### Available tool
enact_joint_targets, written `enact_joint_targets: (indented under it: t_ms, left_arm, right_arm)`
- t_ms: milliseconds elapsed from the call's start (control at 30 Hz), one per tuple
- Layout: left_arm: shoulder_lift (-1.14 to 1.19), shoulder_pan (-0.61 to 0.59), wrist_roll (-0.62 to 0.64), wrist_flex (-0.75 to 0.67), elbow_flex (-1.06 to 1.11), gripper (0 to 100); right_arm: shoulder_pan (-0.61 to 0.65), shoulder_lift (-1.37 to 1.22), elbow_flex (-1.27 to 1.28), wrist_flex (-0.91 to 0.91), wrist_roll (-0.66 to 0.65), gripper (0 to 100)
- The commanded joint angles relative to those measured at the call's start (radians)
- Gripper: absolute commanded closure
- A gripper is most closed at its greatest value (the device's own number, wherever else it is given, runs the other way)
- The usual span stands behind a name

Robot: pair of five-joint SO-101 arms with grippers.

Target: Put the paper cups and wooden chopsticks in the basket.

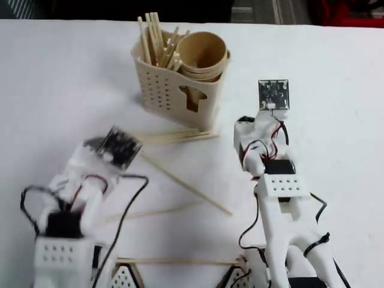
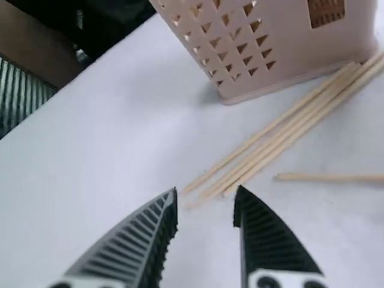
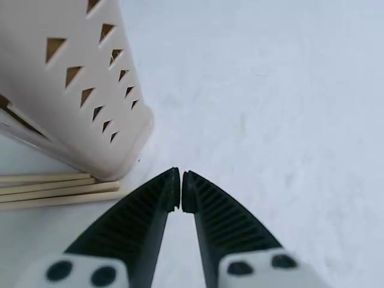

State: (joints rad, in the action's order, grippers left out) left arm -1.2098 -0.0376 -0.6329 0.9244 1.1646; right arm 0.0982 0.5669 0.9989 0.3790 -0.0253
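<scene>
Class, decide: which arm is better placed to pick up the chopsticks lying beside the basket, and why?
Probably left. The left pincer is open, the ends of the chopstick bundle just ahead of its tips. The right pincer is shut, aimed at bare table beside the basket, bundle off to one side.

Paper cups [image 1: 204, 54] and chopsticks [image 1: 153, 36] stand in the basket [image 1: 159, 90]; loose chopsticks [image 1: 180, 137] (several) lie before it.

Cream basket [image 1: 174, 90] with triangle perforations, tan paper cups [image 1: 203, 55], pale wooden chopsticks [image 1: 174, 137], white table [image 1: 66, 84], black ribbed gripper fingers [image 2: 144, 240].
</scene>
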Motion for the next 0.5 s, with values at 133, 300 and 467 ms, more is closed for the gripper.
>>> enact_joint_targets:
  t_ms: [133, 300, 467]
  left_arm:
    - [0.631, 0.033, -0.081, -0.017, -0.400, 79]
    - [0.980, 0.038, -0.178, 0.084, -0.674, 79]
    - [1.259, 0.038, -0.238, 0.186, -0.930, 79]
  right_arm:
    - [-0.007, 0.024, -0.006, -0.018, 0.005, 97.8]
    - [-0.007, 0.024, -0.006, -0.018, 0.005, 97.8]
    - [-0.005, 0.024, -0.006, -0.018, 0.005, 97.8]
